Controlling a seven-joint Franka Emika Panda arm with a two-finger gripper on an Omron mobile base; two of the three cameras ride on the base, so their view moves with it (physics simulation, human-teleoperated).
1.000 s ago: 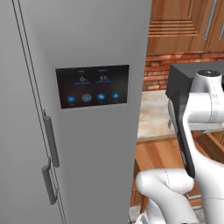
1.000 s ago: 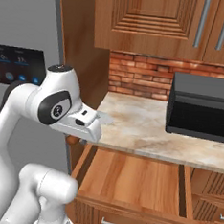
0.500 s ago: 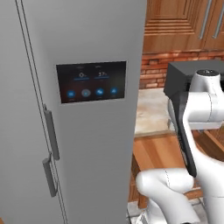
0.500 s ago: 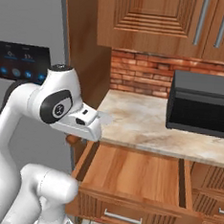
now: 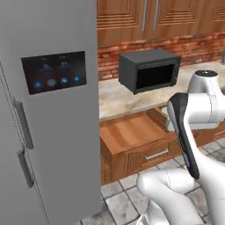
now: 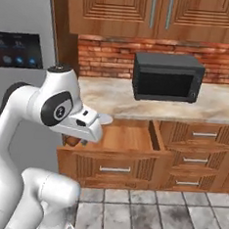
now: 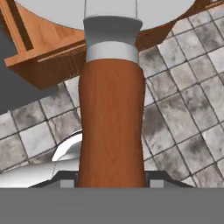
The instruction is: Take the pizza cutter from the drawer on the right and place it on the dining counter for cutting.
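The gripper (image 7: 112, 183) clamps the pizza cutter (image 7: 112, 127) by its wooden handle, beside the open drawer (image 6: 129, 140).

We saw the pizza cutter (image 7: 112, 127) close up in the hand view, its reddish-brown wooden handle running up to a grey metal collar and the pale round blade at the top. The drawer (image 6: 114, 155) stood pulled open under the stone worktop, its lighter wood floor bare.

Even, flat rendered light; slightly soft, perhaps low-resolution.
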